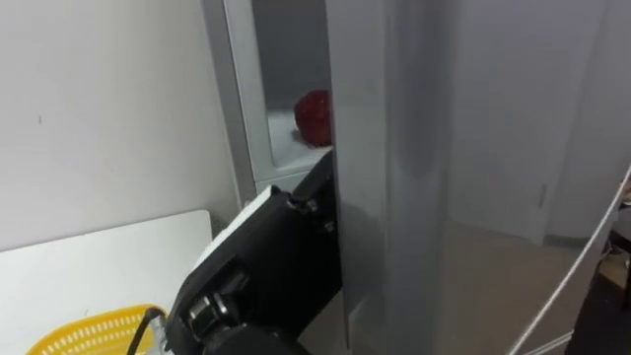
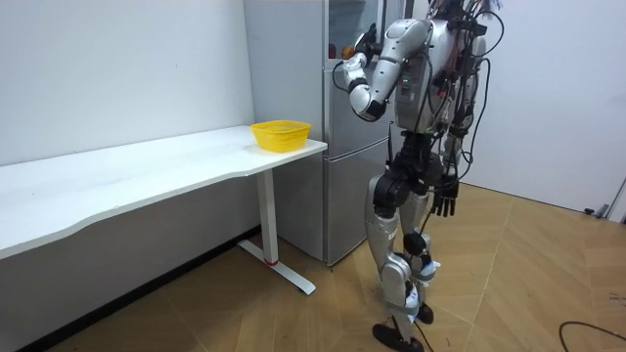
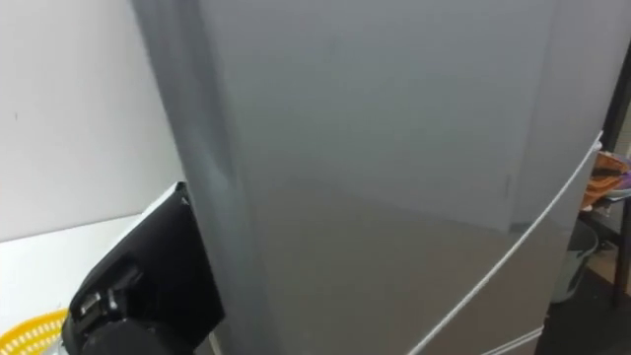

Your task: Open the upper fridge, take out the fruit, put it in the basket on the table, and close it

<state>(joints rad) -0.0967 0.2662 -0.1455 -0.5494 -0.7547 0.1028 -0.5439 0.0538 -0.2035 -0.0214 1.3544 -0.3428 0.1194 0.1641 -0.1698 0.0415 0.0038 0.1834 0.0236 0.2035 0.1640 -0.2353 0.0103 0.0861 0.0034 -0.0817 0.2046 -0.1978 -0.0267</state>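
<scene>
The robot stands close before the fridge [image 2: 337,147], just past the end of the white tabletop [image 2: 147,171], with its left arm raised to the upper door [image 1: 414,168]. The door stands ajar by a narrow gap. Through that gap a red round thing [image 1: 314,116], likely an apple, sits on a pale shelf inside the upper compartment, partly hidden behind the door's edge. That is the thing to fetch, and it lies in neither hand.

The left forearm slants up from the lower left, and the left hand [image 2: 354,47] is at the door's edge. It is hidden there, so I cannot tell whether it is open or closed on anything. Judging by its place, the arm is there to swing the door wider, since the gap looks too narrow for a reach. The right hand [image 2: 445,200] hangs beside the thigh, loose and empty, free for the pick. A yellow basket [image 2: 281,134] stands on the tabletop's end just beside the fridge, probably set there to take what comes out.
</scene>
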